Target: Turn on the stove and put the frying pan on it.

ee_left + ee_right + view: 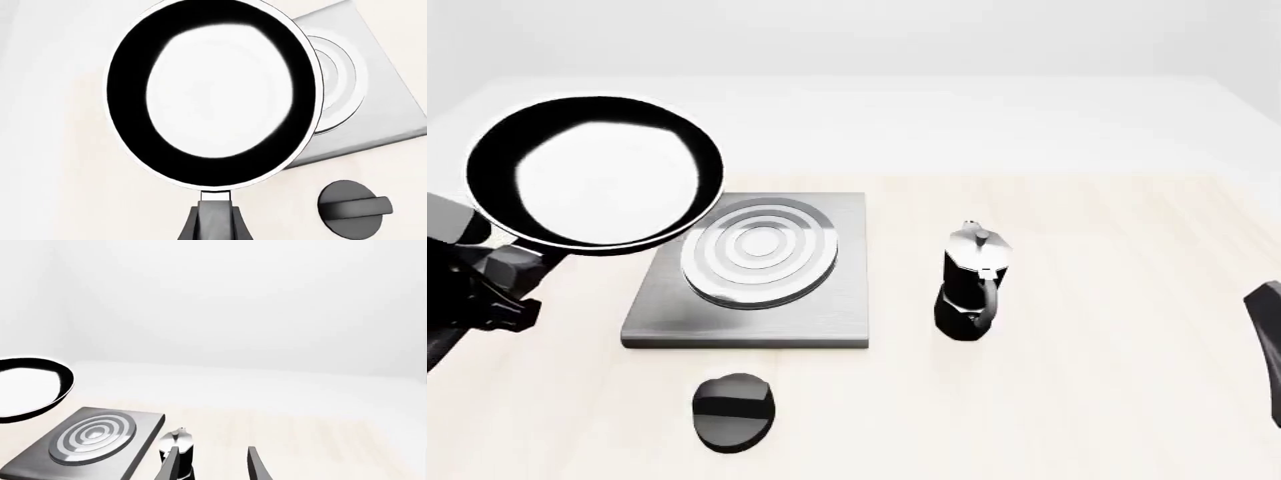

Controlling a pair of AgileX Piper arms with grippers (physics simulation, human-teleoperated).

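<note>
While left gripper [214, 212] clamps frying pan [594, 172] handle, right gripper [212, 465] apart

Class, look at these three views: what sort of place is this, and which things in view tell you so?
Probably a simulated kitchen-style tabletop: a bare light wood table carries a stove with its knob and a moka pot, while the left gripper holds a frying pan.

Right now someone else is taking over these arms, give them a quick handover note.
Left gripper: shut on the frying pan handle, holding it in the air, overlapping the stove's left rear corner in the front view.
Right gripper: open, holding nothing, out at the right.
Knob: on the table in front of the stove, untouched by either gripper; on or off cannot be told.
Moka pot: stands right of the stove.
Left: turn the knob, set the pan on the burner rings.
</note>
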